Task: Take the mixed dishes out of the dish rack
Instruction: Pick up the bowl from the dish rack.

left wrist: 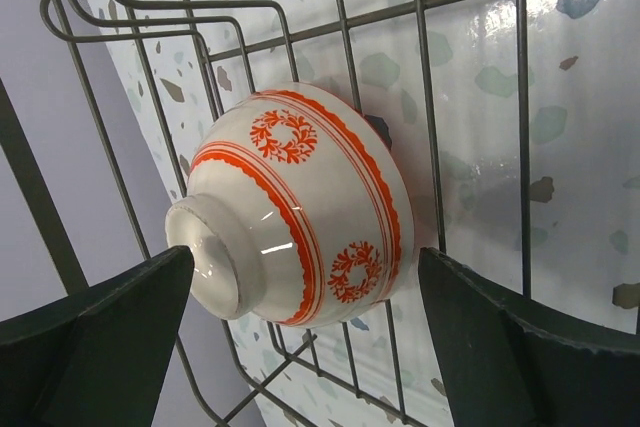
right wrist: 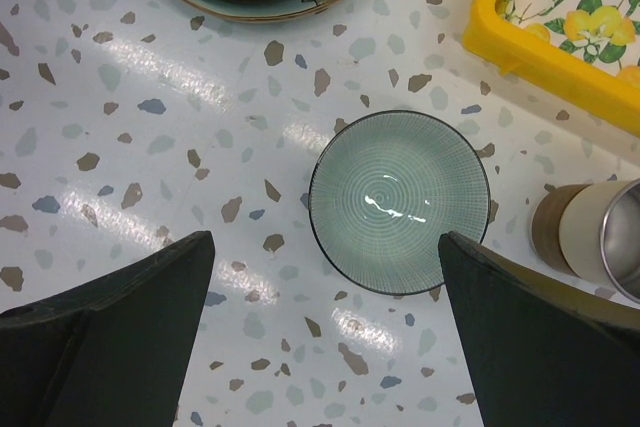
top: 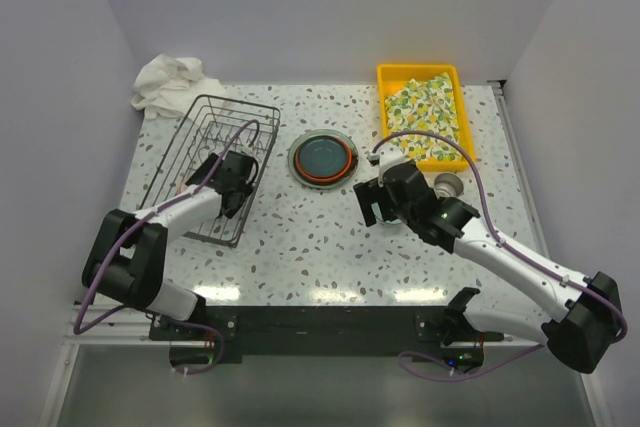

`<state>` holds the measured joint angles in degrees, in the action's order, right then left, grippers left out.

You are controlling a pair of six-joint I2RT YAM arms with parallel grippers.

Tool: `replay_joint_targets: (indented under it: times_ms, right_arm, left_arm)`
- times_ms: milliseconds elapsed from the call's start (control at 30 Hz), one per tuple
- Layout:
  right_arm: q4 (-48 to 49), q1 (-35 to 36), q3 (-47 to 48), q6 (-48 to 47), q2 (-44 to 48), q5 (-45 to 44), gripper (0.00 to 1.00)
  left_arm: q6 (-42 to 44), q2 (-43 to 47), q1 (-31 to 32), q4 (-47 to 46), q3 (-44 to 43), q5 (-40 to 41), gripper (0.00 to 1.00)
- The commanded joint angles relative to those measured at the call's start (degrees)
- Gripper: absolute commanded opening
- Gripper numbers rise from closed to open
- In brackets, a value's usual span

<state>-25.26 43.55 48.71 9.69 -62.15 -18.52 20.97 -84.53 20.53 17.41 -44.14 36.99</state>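
While the red-patterned bowl (left wrist: pixel 300 207) lies sideways in the dish rack (left wrist: pixel 521 97), foot toward 8 o'clock, your left gripper (left wrist: pixel 305 282) flanks it, jaws spread.

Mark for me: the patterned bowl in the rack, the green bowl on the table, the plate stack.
patterned bowl (left wrist: pixel 300 207): left wrist view, its outer side wall.
green bowl (right wrist: pixel 400 202): right wrist view, centre of its inside.
plate stack (top: pixel 322 157): top external view, middle of the top plate.

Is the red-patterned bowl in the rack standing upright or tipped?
Tipped: the bowl lies on its side in the dish rack, foot ring facing sideways.
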Motion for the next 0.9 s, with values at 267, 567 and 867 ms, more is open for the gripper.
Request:
replay_joint_targets:
  times_ms: [267, 567, 867]
  right_arm:
    - [1.1, -0.1, -0.2, -0.7, -0.5, 0.6, 0.99]
    - [1.3, -0.1, -0.1, -0.6, -1.2, 1.0, 0.98]
    - [1.3, -0.1, 0.0, -0.6, -1.0, 1.3, 0.98]
  left_arm:
    - [-4.1, -3.7, 2.6, -6.9, 2.5, 7.8, 1.00]
    - [-4.9, -6.3, 4.7, -7.8, 2.6, 11.0, 0.98]
    - [-5.3, -4.8, 7.2, -7.9, 2.6, 12.8, 0.74]
